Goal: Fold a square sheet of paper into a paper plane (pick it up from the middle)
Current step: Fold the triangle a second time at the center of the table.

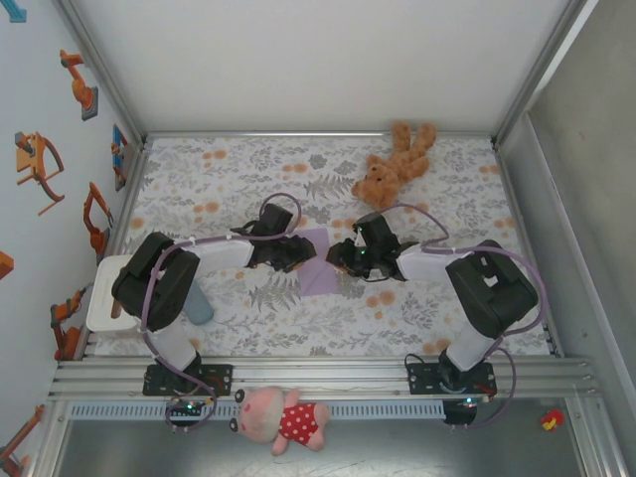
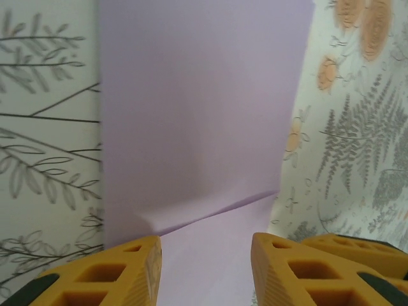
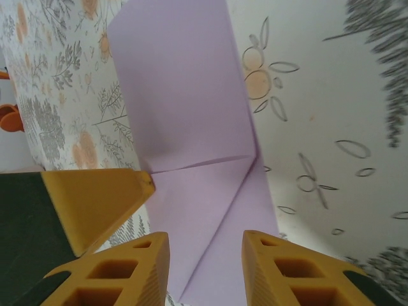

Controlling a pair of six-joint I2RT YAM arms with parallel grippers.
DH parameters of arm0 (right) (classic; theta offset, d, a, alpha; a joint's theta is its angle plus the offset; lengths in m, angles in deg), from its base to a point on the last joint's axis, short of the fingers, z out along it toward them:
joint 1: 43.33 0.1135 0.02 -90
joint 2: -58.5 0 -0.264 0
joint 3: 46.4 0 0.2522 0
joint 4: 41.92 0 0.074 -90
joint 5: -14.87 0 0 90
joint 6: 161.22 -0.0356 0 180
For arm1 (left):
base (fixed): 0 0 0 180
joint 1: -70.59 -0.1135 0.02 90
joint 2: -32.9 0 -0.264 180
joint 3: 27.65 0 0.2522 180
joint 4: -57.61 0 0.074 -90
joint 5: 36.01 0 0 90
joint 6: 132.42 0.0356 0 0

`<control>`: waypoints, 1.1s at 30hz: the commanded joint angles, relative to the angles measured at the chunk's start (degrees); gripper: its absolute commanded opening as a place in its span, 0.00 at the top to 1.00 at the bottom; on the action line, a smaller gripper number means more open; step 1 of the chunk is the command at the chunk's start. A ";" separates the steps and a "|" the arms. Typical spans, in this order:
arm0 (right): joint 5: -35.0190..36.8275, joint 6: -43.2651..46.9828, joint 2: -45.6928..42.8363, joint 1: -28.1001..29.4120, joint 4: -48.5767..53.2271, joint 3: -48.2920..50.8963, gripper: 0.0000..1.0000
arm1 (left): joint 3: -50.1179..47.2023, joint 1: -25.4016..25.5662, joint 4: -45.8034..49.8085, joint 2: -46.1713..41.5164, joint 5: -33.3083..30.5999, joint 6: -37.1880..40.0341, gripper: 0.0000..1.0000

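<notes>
1. Judging from the creases, only the first folds are made in the square sheet of paper (image 1: 320, 262); a sharp tip and wings are not yet formed.
2. The sheet is laid mid-table on the floral cloth (image 1: 219, 179), between both grippers.
3. The left gripper (image 2: 205, 243) and right gripper (image 3: 205, 236) are kept partly open above it; nothing is clamped.
4. Thin, matte lilac paper with a slightly raised flap is seen; the fingers (image 3: 134, 274) are made of yellow, ribbed plastic.

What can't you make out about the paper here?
Top view: the left gripper and right gripper cover parts of the side edges of the square sheet of paper; its creases are too small to read.
Both wrist views: the sheet runs off the top and bottom edges; whether the fingers touch it is unclear.
</notes>
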State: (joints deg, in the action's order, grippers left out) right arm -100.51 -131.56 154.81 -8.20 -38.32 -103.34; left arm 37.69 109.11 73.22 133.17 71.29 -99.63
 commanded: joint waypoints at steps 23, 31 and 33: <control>6.33 -5.37 6.55 2.75 6.02 -6.64 0.70 | -5.87 -1.13 -0.19 1.25 -1.67 -7.49 0.71; 8.63 -4.38 4.69 2.83 8.39 -6.33 0.70 | -5.87 -1.35 -0.60 1.42 -1.85 -7.03 0.73; 7.98 -4.61 5.59 2.92 7.46 -6.47 0.70 | -5.86 -1.35 -0.95 1.38 -1.55 -6.96 0.73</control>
State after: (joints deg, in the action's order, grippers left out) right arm -93.67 -136.15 160.38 -5.68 -32.00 -109.66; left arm 32.90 108.09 66.20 133.19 71.36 -107.31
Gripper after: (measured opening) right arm 0.297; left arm 0.267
